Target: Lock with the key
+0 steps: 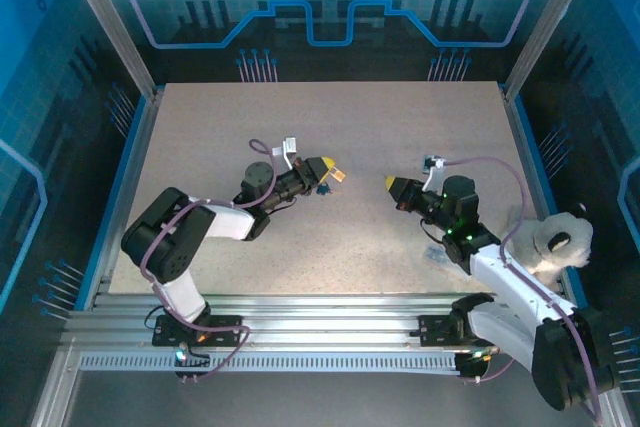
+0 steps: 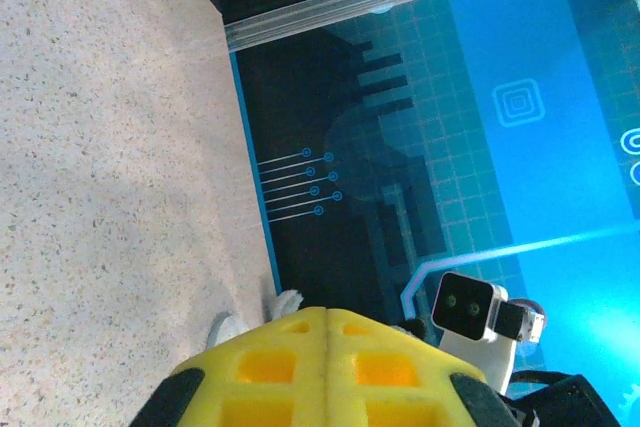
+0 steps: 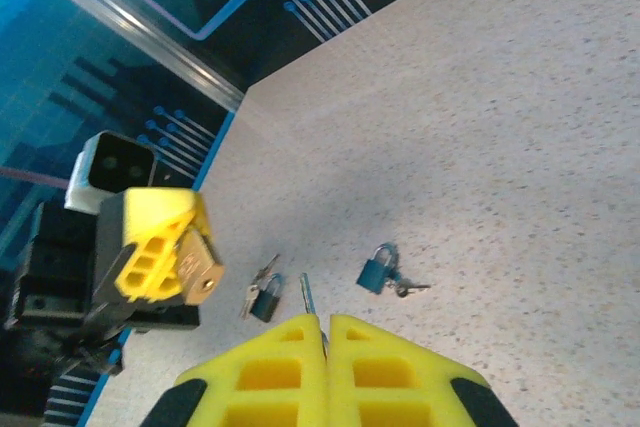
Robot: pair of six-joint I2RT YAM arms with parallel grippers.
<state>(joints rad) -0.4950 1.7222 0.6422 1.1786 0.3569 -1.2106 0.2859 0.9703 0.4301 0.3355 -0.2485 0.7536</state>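
Brass padlock: held off the bench at the tip of the left gripper, over the middle of the surface, slightly left of centre. The yellow fingers are clamped on the padlock's shackle. In the left wrist view the left gripper shows its two pads pressed together along one seam.

Key: a thin silver blade stands up from the seam of the right gripper, pinched between pads that are otherwise pressed together. The blade points toward the padlock, but the two are apart, with bare bench between them.

In the top view the left gripper and right gripper face each other across a gap near the bench centre, the right one slightly nearer the near edge.

Other items: two small blue padlocks lie on the bench below and between the grippers, each with keys beside it. They sit near each other and neither gripper touches them.

Both arm bases are fixed at the near edge
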